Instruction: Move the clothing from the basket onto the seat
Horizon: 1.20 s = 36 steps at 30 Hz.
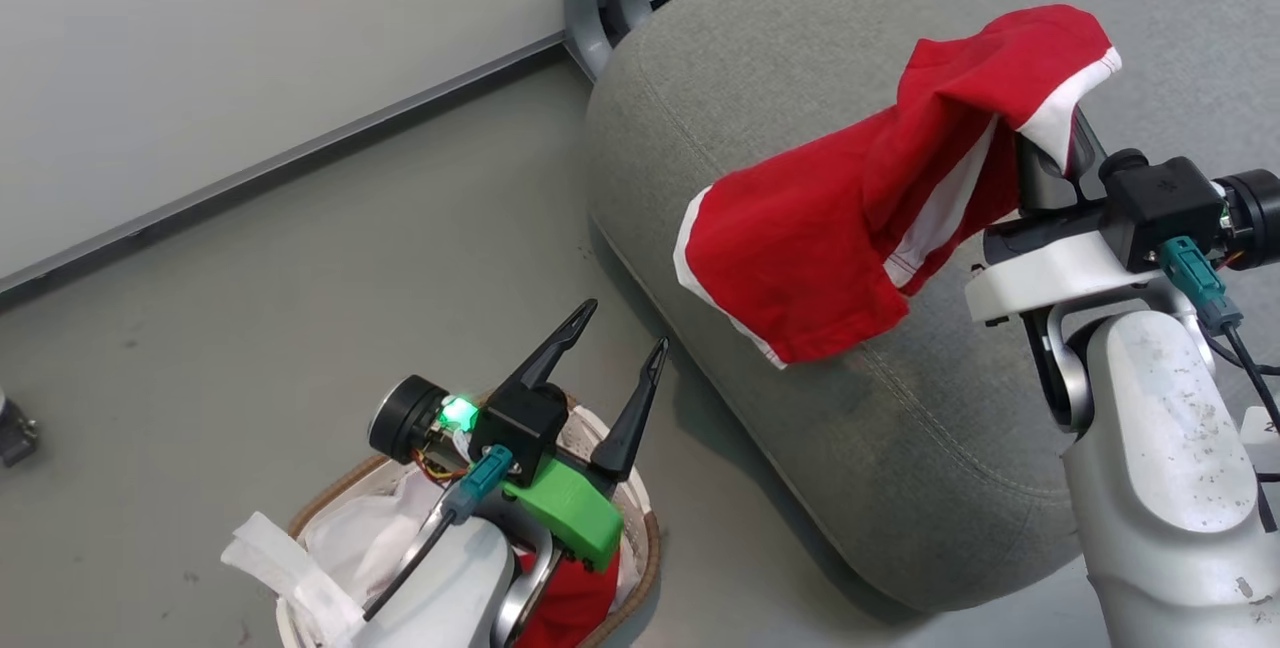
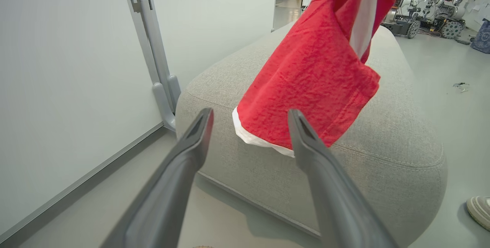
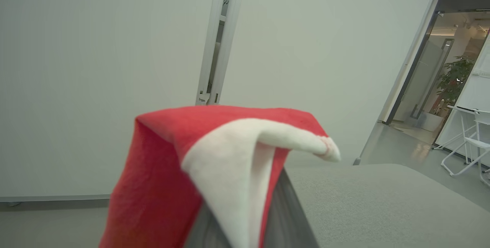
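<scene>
The grey seat [image 1: 760,48] takes up the right half of the head view, its rounded front edge running down toward the lower centre. Over it hangs a red garment [image 1: 800,258] with white trim. Its long axis slopes from the upper right, where it is caught, down to a loose hem at mid-frame, above the cushion's near side. Whether that hem touches the fabric I cannot tell.

The basket [image 1: 330,498] sits on the floor [image 1: 300,278] at the lower left, well apart from the held garment. It holds a white liner cloth [image 1: 350,538] and a second red piece [image 1: 565,608].

The right gripper [image 1: 1052,163] at the right edge appears clenched on the garment's top, which drapes over its fingers [image 3: 287,209]. Letting go there should drop the garment onto the seat. The left gripper [image 1: 625,325] hovers over the basket with fingers spread and nothing between them, making it the nearer arm for the remaining piece.
</scene>
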Available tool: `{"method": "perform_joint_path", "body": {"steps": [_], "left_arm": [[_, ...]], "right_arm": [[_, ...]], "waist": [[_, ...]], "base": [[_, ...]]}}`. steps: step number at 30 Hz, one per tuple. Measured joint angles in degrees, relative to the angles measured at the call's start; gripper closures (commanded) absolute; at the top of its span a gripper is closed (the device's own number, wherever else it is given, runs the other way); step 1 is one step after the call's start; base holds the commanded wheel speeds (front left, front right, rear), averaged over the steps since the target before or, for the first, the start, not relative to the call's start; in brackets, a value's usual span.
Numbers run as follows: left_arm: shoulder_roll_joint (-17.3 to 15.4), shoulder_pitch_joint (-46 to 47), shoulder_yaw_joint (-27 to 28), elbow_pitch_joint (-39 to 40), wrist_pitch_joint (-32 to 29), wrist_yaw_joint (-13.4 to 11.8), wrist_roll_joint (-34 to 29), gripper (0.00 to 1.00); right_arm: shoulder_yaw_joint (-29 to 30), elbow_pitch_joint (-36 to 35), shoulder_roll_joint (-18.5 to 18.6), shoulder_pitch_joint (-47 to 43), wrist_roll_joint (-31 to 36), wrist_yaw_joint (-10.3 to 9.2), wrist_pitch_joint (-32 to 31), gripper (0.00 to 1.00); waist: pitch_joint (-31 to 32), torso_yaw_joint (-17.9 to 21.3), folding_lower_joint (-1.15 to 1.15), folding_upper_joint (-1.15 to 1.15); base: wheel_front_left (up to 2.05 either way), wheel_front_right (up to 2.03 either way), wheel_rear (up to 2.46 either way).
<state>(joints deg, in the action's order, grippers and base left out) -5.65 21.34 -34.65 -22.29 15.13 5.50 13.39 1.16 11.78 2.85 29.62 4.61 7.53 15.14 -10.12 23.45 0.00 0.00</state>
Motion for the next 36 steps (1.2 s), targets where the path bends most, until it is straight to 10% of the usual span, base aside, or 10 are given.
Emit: {"method": "perform_joint_path", "body": {"steps": [14, 30, 36], "left_arm": [[0.9, 1.7, 0.3, 0.4, 0.0, 1.1, -2.4, 0.0], [1.2, 6.9, -1.3, 3.1, 0.0, 1.6, -5.6, 0.0], [1.8, 10.0, -2.6, 4.1, 0.0, 1.6, -6.4, 0.0]], "right_arm": [[-1.5, 7.3, 4.1, 10.0, -0.2, 0.0, 0.0, 1.0], [6.1, 17.9, 23.6, 37.2, 5.5, 0.0, 0.0, 1.0], [12.7, 21.4, 25.4, 37.6, 8.1, 0.0, 0.0, 1.0]], "waist": [[-4.6, -0.4, 0.0, 0.0], [-12.7, -10.5, 0.01, 0.0], [-17.6, -14.4, 0.01, 0.0]], "base": [[0.0, 0.0, 0.0], [0.0, 0.0, 0.0], [0.0, 0.0, 0.0]]}}
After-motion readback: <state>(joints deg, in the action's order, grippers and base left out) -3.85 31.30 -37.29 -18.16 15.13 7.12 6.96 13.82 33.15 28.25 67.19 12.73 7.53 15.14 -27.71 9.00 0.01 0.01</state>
